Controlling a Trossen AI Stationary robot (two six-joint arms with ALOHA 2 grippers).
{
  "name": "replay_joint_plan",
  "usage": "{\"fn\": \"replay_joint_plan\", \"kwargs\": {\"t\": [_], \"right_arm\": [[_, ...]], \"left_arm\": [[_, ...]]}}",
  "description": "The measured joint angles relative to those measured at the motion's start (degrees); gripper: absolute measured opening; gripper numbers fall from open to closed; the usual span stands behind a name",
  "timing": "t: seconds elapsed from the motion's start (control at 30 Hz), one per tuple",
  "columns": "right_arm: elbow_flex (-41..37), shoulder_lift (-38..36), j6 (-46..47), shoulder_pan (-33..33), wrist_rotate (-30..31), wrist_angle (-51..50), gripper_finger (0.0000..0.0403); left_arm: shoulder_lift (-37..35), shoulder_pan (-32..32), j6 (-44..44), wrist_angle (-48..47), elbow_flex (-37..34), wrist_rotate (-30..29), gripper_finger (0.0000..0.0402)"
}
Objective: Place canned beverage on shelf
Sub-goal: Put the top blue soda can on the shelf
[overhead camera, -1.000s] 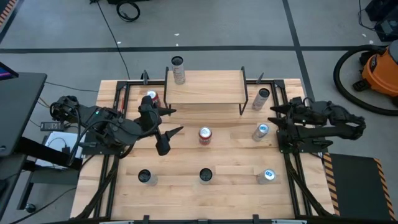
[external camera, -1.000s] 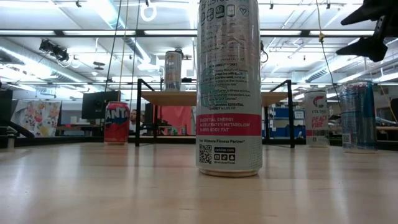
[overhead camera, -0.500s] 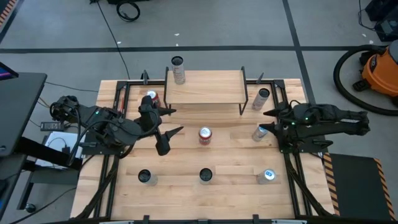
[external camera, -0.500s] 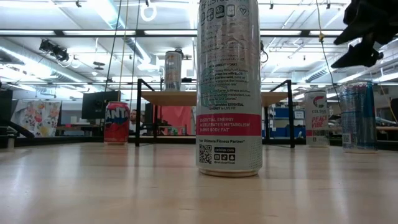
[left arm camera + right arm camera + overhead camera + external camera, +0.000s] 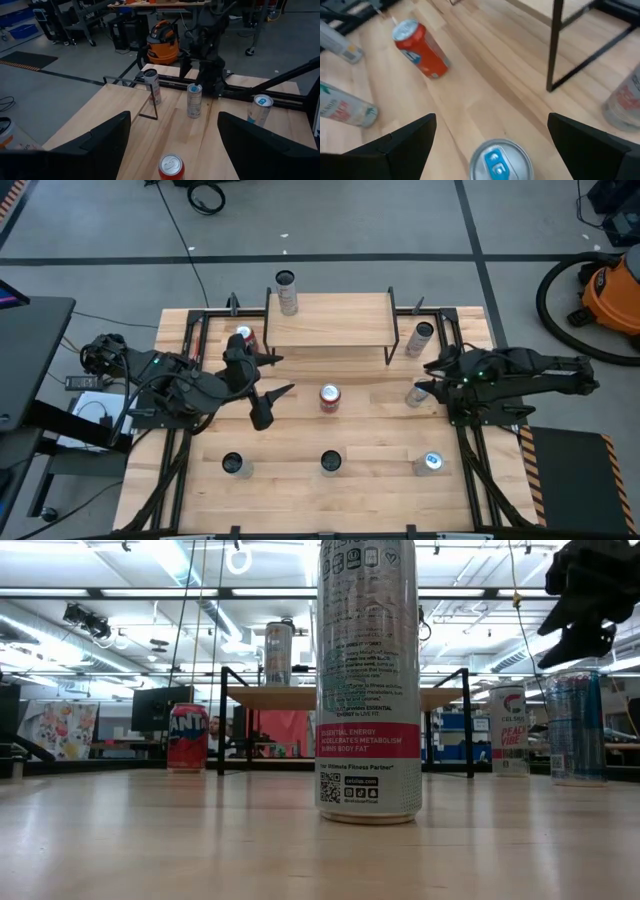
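Tall silver-and-blue beverage can [image 5: 418, 392], upright, long axis vertical, blue lid up, stands on the table right of the small light-wood shelf on black metal legs [image 5: 330, 319]. My right gripper [image 5: 432, 375] hovers above it, fingers spread wide, holding nothing. One silver can [image 5: 287, 293] stands on the shelf. My left gripper [image 5: 279, 375] waits open near the short red can [image 5: 329, 397].

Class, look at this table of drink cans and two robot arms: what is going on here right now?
The right gripper, open, hangs just above a blue-topped can on the table's right side, apparently about to grasp it. The left gripper waits open beside a red can mid-table. The shelf already holds one tall can at its corner.
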Motion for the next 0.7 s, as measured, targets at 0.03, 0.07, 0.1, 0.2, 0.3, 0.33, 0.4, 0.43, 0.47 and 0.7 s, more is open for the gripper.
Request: {"fn": "replay_joint_plan", "kwargs": {"t": [0.03,0.07,0.1,0.2,0.3,0.33,0.4,0.43,0.47,0.7], "right_arm": [[0.00,0.22,0.39,0.00,0.01,-0.55,0.0392],[0.00,0.47,0.98,0.00,-0.01,-1.22,0.0390],[0.00,0.74,1.59,0.00,-0.01,-2.31,0.0390],[-0.02,1.79,3.68,0.00,-0.50,-5.21,0.0389],[-0.02,2.43,3.90,0.00,-2.50,-4.17,0.0388],[-0.02,2.67,3.77,0.00,-3.06,-4.04,0.0388],[-0.02,3.05,3.79,0.02,-3.28,-4.09,0.0388],[-0.02,3.24,3.92,0.02,-3.27,-4.41,0.0388],[-0.02,3.49,4.06,0.02,-3.26,-4.83,0.0388],[-0.02,5.94,4.62,0.02,-3.31,-4.90,0.0388]], "left_arm": [[0.00,0.00,0.00,-0.20,0.00,0.00,0.0311],[0.00,0.00,0.00,-0.40,0.00,0.02,0.0311],[0.00,0.00,0.00,-0.52,0.00,0.02,0.0311],[0.00,0.00,0.00,-0.95,0.00,0.02,0.0311],[0.00,0.00,0.00,-0.96,0.00,0.02,0.0311],[0.00,0.00,0.00,-1.01,0.00,0.02,0.0311],[0.00,0.00,0.00,-1.24,0.00,0.02,0.0311],[0.00,0.00,0.00,-1.26,0.00,0.02,0.0311],[0.00,0.00,0.00,-1.24,0.00,0.02,0.0311],[0.00,0.00,-0.02,-1.26,0.00,0.02,0.0311]]}}
